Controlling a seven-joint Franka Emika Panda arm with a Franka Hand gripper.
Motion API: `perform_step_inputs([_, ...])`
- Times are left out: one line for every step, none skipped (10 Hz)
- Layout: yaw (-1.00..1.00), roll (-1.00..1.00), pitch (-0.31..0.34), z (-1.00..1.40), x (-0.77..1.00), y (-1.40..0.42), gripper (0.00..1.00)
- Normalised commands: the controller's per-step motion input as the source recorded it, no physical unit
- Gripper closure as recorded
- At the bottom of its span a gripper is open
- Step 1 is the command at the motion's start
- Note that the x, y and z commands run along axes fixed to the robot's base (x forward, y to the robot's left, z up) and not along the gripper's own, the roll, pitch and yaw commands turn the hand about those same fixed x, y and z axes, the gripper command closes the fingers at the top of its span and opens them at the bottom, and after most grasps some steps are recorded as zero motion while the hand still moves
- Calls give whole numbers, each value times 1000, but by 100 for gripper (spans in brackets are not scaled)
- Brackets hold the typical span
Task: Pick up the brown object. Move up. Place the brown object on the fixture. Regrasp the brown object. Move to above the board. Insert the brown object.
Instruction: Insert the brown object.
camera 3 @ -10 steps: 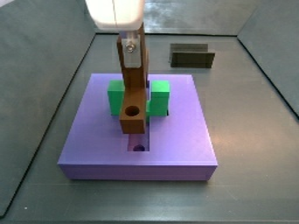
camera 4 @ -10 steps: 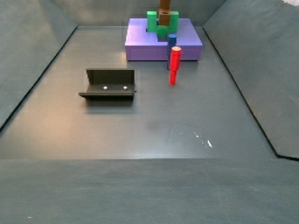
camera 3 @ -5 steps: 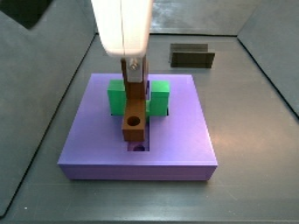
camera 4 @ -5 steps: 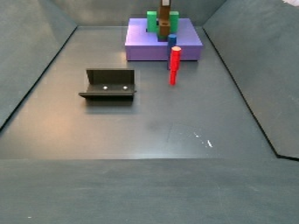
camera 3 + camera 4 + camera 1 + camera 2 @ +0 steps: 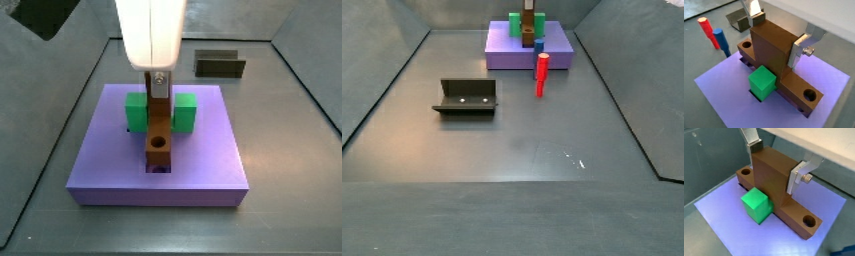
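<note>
hand (image 5: pixel 777 31) gripping brown object (image 5: pixel 777 62), just above purple board (image 5: pixel 724 95) by green block (image 5: pixel 763 82)

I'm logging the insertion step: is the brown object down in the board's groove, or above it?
Above the groove. In both wrist views the brown object hangs just above the board beside the green block, with the gripper shut on it.

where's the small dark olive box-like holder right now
In a side view the small dark olive box-like holder stands on the grey floor behind the purple board, clear of the gripper, which holds the brown object.
</note>
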Motion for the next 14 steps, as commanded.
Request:
perform_step_inputs([3, 0, 0, -174, 66, -151, 100])
perform_step_inputs([0, 0, 0, -183, 26, -20, 100])
perform_step_inputs([-6, 31, 41, -169, 0, 0, 100])
perform_step_inputs([-6, 54, 77, -134, 0, 66, 100])
perform_step_inputs([0, 99, 114, -71, -63, 140, 100])
perform_step_inputs([0, 67, 70, 0, -320, 160, 100])
perform_step_inputs([0, 36, 11, -14, -137, 0, 100])
perform_step_inputs([37, 46, 0, -111, 0, 0, 100])
perform_step_inputs([17, 23, 0, -220, 57, -40, 100])
perform_step_inputs([9, 51, 0, -566, 49, 0, 100])
perform_step_inputs([0, 117, 7, -920, 69, 0, 100])
perform_step_inputs([0, 86, 4, -1000, 111, 0, 100])
perform_step_inputs([0, 113, 0, -1000, 191, 0, 100])
perform_step_inputs([0, 147, 7, -866, 131, 0, 100])
